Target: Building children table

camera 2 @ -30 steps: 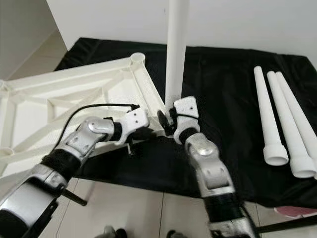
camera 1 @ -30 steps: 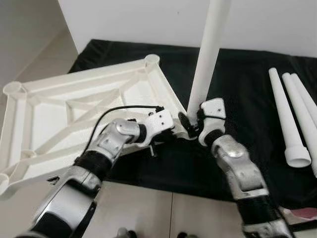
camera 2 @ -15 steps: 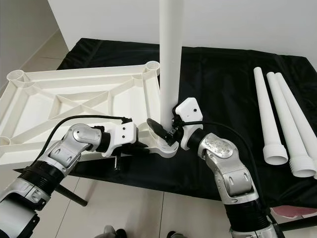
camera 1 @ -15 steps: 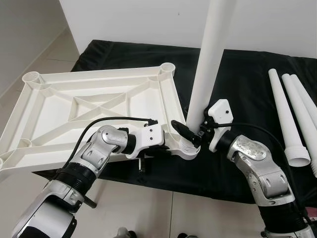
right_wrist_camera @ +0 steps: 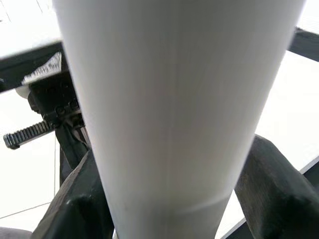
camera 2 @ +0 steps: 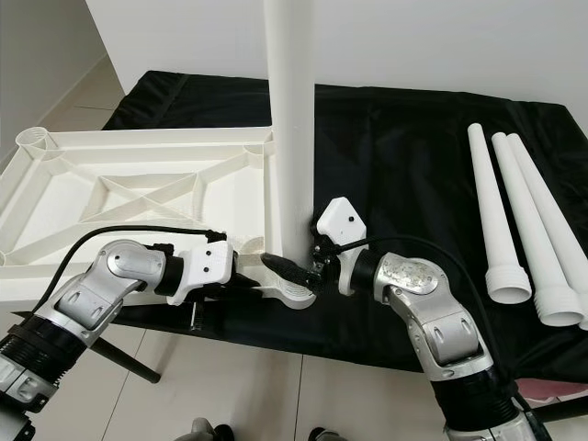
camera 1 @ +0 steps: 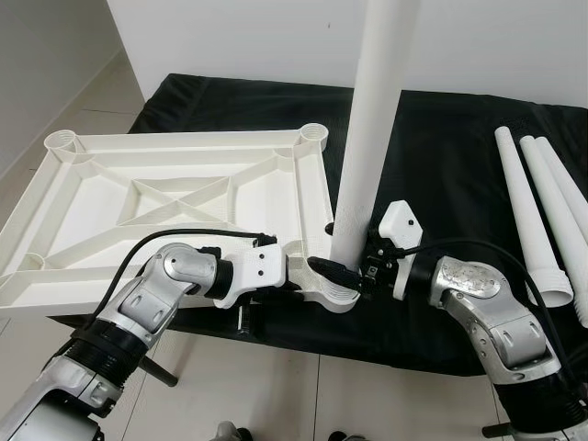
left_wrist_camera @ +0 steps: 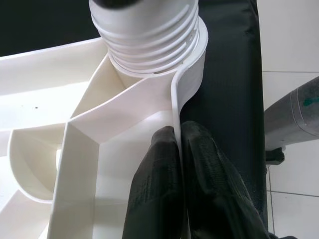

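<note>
Black cloth (camera 1: pixel 441 138) bears ribbed white tabletop (camera 1: pixel 138 197); left end effector (left_wrist_camera: pixel 177 164) pinches its rim, right end effector (camera 1: pixel 354 276) clasps upright leg (camera 1: pixel 367 138).

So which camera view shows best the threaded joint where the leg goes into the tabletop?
The left wrist view: the threaded joint is close and sharp, beside the left gripper pinching the tabletop rim. The eye views show it small; the right wrist view shows the leg shaft.

Silver jointed arms, white wrist housings, black cables and fingers.
</note>
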Motion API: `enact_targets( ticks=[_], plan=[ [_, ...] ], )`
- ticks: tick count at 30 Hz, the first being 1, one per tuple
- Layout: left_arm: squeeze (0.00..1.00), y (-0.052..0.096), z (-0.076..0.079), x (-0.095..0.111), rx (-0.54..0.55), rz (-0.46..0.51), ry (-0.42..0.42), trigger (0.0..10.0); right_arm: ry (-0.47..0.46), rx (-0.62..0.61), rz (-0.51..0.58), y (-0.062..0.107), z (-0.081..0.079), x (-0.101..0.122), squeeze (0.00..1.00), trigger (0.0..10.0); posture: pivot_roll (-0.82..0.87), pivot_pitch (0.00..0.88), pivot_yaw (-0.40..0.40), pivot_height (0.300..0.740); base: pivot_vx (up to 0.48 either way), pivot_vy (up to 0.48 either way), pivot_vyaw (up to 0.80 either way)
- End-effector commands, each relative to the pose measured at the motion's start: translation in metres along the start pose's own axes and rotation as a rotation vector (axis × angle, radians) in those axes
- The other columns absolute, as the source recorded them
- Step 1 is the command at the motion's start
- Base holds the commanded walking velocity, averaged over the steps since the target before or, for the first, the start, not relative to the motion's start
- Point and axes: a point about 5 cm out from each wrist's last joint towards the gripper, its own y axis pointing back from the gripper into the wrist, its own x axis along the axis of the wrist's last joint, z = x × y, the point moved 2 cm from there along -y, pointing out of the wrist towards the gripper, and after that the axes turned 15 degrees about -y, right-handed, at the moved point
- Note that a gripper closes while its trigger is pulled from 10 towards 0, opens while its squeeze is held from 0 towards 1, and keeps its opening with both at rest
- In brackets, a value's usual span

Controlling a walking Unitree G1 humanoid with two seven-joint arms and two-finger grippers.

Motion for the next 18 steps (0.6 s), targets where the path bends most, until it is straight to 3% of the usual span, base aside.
enact_targets(
  ticks=[1,2,6,11,16,18],
  plan=[
    [0.00,0.009,0.006,0.013,-0.154,0.072,-0.053,0.0,-0.036,-0.037,-0.063,0.003,0.006,-0.015,0.00,8.7,-0.02,0.143,0.037,0.740,0.000,0.000,0.00],
    [0.00,0.008,0.005,0.014,-0.150,0.074,-0.051,0.0,-0.038,-0.043,-0.066,0.002,0.006,-0.017,0.00,0.0,-0.02,0.144,0.039,0.740,0.000,0.000,0.00],
    [0.00,0.008,0.005,0.015,-0.142,0.073,-0.048,0.0,-0.039,-0.046,-0.073,0.002,0.007,-0.018,0.00,0.0,-0.02,0.144,0.039,0.740,0.000,0.000,0.00],
    [0.00,0.003,0.000,0.019,-0.100,0.082,-0.035,0.0,-0.059,-0.197,-0.092,-0.003,0.020,-0.030,0.00,0.0,-0.02,0.152,0.040,0.740,0.000,0.000,0.00],
    [0.00,0.001,-0.003,0.019,-0.081,0.079,-0.030,0.0,-0.061,-0.232,-0.096,-0.003,0.023,-0.033,0.00,0.0,-0.02,0.152,0.040,0.740,0.000,0.000,0.00],
    [0.00,-0.007,-0.013,0.015,-0.016,0.065,0.006,0.0,-0.076,-0.347,-0.116,-0.007,0.032,-0.043,0.00,0.0,-0.02,0.154,0.040,0.740,0.000,0.000,0.00]
  ],
)
